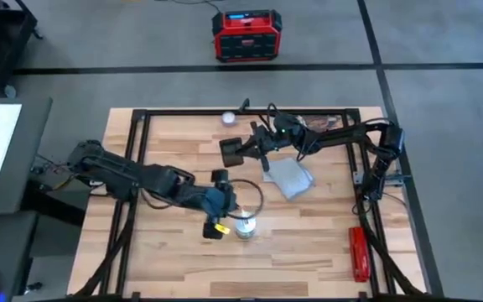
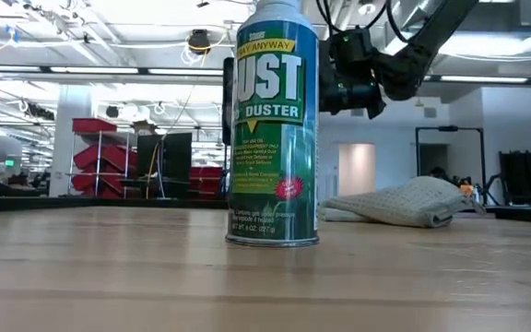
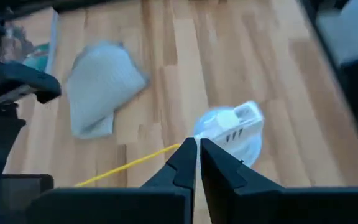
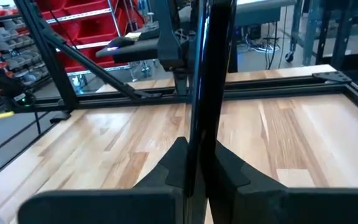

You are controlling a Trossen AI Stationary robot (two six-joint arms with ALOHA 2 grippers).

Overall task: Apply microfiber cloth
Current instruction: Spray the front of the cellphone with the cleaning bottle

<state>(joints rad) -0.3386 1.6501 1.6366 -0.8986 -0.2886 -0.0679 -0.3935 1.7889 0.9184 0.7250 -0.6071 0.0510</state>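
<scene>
Left claw hangs low at the near middle of the table, its two dark fingers pressed together with nothing between them, the duster can's yellow straw sticking out beside them in the left wrist view; the left arm reaches in from the table's left edge, bent and stretched toward the centre. Just beside that claw stands the duster can, upright on the wood, green and blue with a white cap, free of any grip. A little farther back and to the right lies the microfiber cloth, a pale grey-blue sheet folded into a loose heap and flat on the table, touched by neither claw. Above the cloth's far-left side the right arm stretches in from the right rear of the frame, and the right claw is clamped on the black phone, held on edge and raised off the table. Beyond it a small white ball sits near the far rail. A red tool lies along the right near edge.
</scene>
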